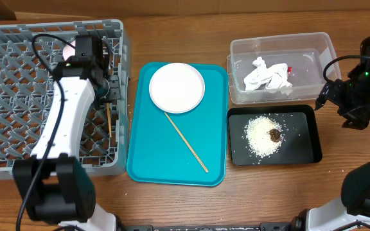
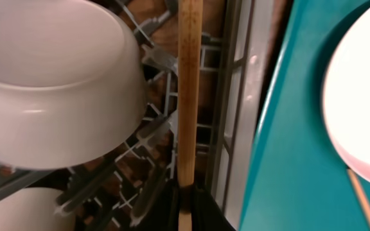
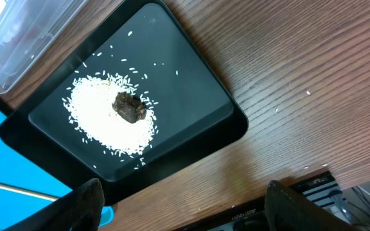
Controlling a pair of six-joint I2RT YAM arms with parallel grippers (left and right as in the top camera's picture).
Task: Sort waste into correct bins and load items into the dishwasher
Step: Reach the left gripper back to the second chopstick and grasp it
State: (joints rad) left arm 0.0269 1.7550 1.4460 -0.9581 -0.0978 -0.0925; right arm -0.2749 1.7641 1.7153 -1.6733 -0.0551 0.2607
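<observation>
While the left gripper (image 2: 186, 196) pinches 1 chopstick (image 2: 187, 96) at the dish rack (image 1: 11, 77), the right gripper (image 3: 188, 205) hangs spread wide. Rice (image 3: 101, 122) lies in the black tray (image 3: 185, 83) below.

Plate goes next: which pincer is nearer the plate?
Left. The left pincer, holding a chopstick at the rack, is beside the plate; the right pincer is beyond the black tray.

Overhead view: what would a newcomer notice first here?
The bright teal tray at centre, carrying a white plate and one chopstick lying diagonally. To its right, a rice pile sits on the black tray, with a clear tub above it in frame holding a crumpled napkin. At left, the left gripper holds a second chopstick inside the grey rack.
</observation>
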